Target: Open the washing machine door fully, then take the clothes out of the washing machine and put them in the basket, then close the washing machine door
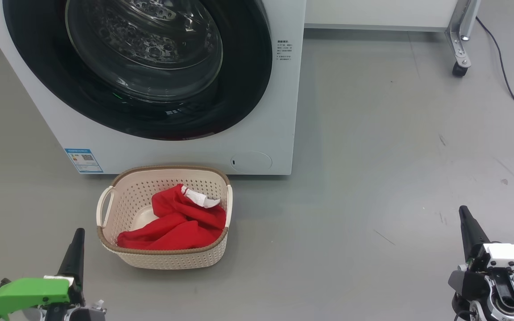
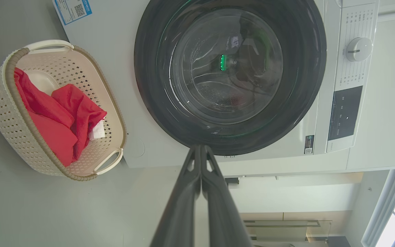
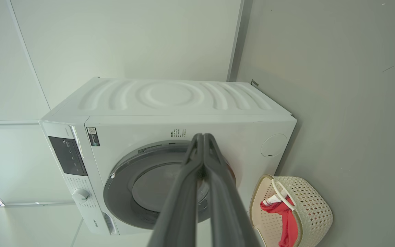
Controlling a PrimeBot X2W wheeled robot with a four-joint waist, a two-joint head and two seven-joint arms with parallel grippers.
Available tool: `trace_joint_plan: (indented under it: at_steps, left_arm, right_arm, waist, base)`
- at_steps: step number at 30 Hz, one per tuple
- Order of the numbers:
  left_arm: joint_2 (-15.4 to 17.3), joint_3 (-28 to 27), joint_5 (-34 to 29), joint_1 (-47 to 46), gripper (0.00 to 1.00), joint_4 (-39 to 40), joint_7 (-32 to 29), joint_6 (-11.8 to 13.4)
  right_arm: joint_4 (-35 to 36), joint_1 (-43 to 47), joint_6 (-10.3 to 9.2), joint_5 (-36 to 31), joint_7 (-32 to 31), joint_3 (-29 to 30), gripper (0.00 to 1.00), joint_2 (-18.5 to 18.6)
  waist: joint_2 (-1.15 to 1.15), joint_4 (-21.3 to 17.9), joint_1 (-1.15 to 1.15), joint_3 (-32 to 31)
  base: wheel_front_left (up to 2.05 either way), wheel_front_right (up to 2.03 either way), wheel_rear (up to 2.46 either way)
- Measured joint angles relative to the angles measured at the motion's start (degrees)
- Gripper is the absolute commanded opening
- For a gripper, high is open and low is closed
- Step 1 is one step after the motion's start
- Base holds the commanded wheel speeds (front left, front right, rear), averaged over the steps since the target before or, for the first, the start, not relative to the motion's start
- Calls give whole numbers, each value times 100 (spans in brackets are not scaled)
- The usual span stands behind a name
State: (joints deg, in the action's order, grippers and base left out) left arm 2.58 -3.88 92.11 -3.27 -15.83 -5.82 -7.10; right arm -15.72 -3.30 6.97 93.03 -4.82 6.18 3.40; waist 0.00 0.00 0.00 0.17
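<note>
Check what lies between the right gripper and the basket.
Nothing lies there, just bare grey floor. The head view shows the whole stretch from the basket across to the right gripper.

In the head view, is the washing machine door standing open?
No, the washing machine door lies shut, flat against the white front of the washing machine.
</note>
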Motion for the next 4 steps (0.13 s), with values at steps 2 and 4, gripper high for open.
trace_joint_plan:
  at_steps: [2,4]
  left_arm:
    - [0,0,0,0,0,0,0,0]
    - [0,0,0,0,0,1,0,0]
  right_arm:
    - [0,0,0,0,-1,0,0,-1]
    - [1,0,0,0,-1,1,0,-1]
  waist:
    - [0,0,0,0]
    - [0,0,0,0]
  base:
    - [0,0,0]
    - [0,0,0]
